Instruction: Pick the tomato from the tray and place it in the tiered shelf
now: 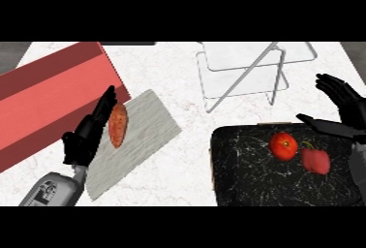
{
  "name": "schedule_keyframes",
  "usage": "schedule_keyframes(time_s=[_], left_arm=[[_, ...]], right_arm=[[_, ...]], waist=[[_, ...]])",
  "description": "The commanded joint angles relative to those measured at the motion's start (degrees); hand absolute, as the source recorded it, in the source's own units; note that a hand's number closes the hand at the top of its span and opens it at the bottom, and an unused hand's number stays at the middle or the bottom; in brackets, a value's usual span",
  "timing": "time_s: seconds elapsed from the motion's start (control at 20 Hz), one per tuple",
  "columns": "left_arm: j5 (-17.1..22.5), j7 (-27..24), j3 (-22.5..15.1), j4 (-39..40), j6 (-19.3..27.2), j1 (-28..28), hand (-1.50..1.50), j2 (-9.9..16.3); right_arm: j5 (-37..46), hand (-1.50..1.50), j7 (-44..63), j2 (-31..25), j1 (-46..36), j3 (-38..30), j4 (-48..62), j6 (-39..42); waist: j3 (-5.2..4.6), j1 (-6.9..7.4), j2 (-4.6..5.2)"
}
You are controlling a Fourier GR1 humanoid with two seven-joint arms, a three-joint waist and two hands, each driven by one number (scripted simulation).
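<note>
The right hand (344, 109) hangs spread and empty above the black tray's (243, 184) far right corner, the tomato (283, 146) lying in that tray beside a red pepper (316, 161), the wire tiered shelf (243, 72) beyond, the left hand (89, 133) flat-fingered over a grey board (146, 121).

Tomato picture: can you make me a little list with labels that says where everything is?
tomato: round red tomato lying on the black speckled tray
beside it: dark red pepper-like fruit, also on the tray
shelf: clear wire-framed tiered shelf, behind the tray, nothing seen in it
right hand: open, at the tray's far right corner, not touching the tomato
left hand: open, beside the grey stone board
on board: flat orange-red slice
far left: red box
</note>
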Motion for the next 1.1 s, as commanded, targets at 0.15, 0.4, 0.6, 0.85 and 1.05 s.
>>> schedule_keyframes(time_s=[0.15, 0.4, 0.6, 0.85, 1.05], left_arm=[[-0.9, 0.1, 1.2, 2.4, -0.9, -1.7, 0.00, -1.4], [-0.1, -1.1, 2.0, 1.7, -3.1, 1.0, 0.00, -0.4], [-3.3, 3.0, 0.7, -1.6, 0.0, 0.1, 0.00, -2.7], [-2.2, 0.6, 2.4, 0.5, -2.5, 1.6, 0.00, -1.2], [-2.6, -0.7, 3.0, 3.9, -1.9, -0.2, 0.00, -3.1]], right_arm=[[-4.6, -1.50, -9.0, -5.8, -3.2, -2.3, 11.2, 20.1], [5.0, -1.50, -8.9, -13.2, -5.0, 3.6, 9.4, 22.8], [5.2, -1.50, -1.1, -13.4, -7.6, 4.9, 3.0, 23.3], [8.8, -1.50, 7.8, -18.2, -8.6, 9.6, -6.5, 27.1], [14.3, -1.50, 11.4, -21.6, -8.5, 14.9, -14.2, 30.1]], waist=[[-0.14, 0.14, -0.58], [-0.19, 0.66, -0.77], [-0.21, 0.14, -1.00], [-0.31, -0.24, -1.18], [-0.35, -0.90, -1.14]])
